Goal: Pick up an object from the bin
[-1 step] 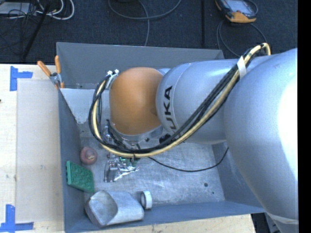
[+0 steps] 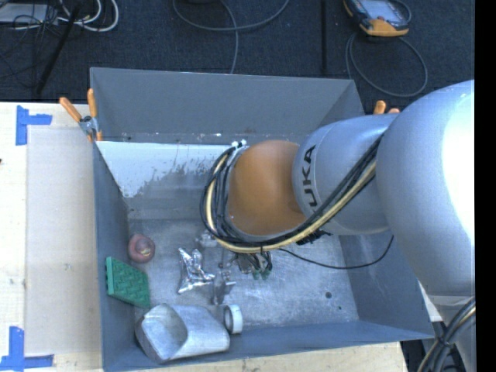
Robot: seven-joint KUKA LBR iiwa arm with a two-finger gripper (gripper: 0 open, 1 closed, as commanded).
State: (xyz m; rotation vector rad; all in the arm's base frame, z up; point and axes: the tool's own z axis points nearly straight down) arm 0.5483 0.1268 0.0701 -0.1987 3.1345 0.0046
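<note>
Five loose things: pink ball (image 2: 141, 246), green ridged pad (image 2: 128, 280), silvery cup (image 2: 174, 332) on its side, small white roll (image 2: 232, 318), shiny silver star-shaped piece.
End effector (image 2: 203, 276): low mid-bin (image 2: 341, 285), near small white roll; spread or pressed together, cannot tell.

Looped cables (image 2: 236, 49), pendant (image 2: 377, 12) on carpet (image 2: 155, 45)

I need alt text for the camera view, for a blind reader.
The gripper hangs low in a grey metal bin, beside a small white ring. A green ridged pad, a pink round object and a grey cup lie nearby.
</note>
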